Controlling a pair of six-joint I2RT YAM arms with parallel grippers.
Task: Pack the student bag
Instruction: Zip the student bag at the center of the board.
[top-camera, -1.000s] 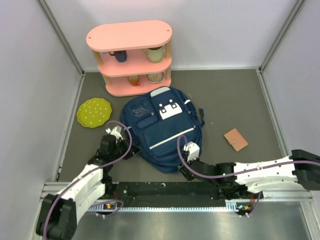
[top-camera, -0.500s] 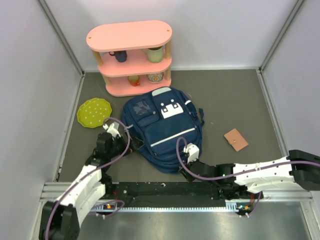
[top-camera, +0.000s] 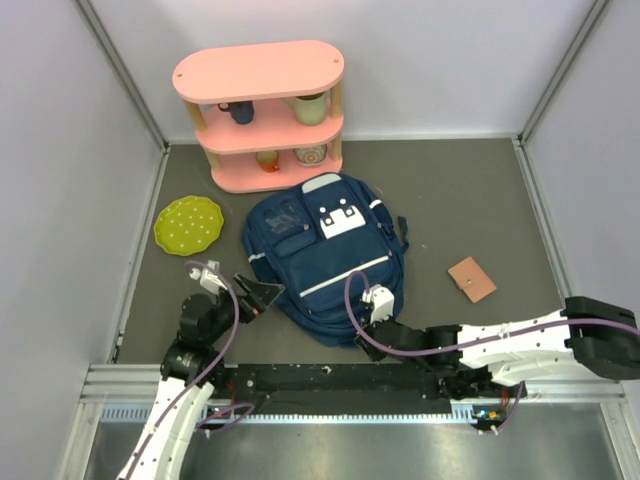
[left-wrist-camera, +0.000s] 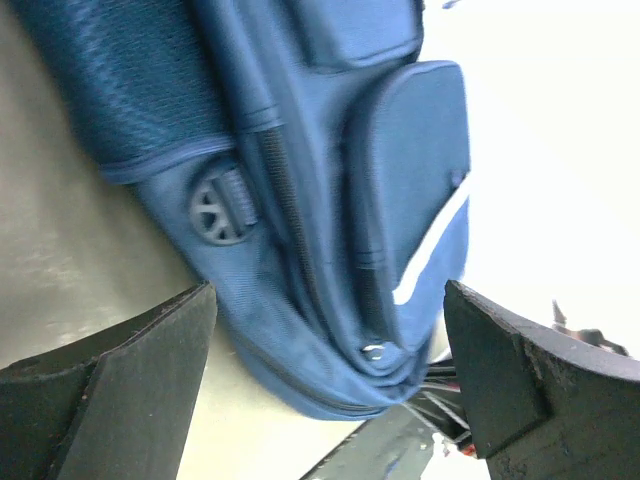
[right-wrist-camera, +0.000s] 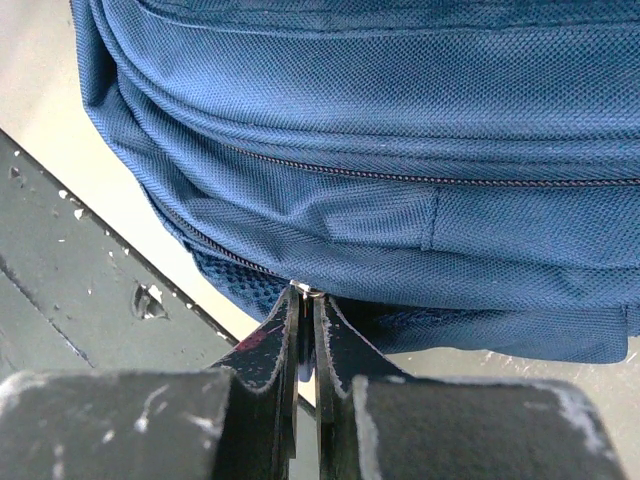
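The student bag (top-camera: 325, 255) lies flat mid-table, navy with a white stripe and a white buckled patch. My left gripper (top-camera: 235, 283) hovers just off the bag's left side, open, with nothing between its fingers. In the left wrist view the bag's side (left-wrist-camera: 300, 150) with its zip and round plastic buckle (left-wrist-camera: 220, 205) fills the gap ahead of the wide-apart gripper (left-wrist-camera: 325, 330). My right gripper (top-camera: 374, 300) is at the bag's near edge. In the right wrist view the gripper (right-wrist-camera: 307, 300) is shut on a small metal zipper pull (right-wrist-camera: 305, 290) under the bag's fabric (right-wrist-camera: 400, 130).
A pink three-tier shelf (top-camera: 262, 110) holding cups stands behind the bag. A green dotted plate (top-camera: 188, 224) lies at the left and a tan wallet (top-camera: 471, 279) at the right. The black base rail (top-camera: 330, 380) runs close under the bag's near edge.
My left gripper has opened and risen beside the bag's left side. The right gripper stays shut at the bag's near edge.
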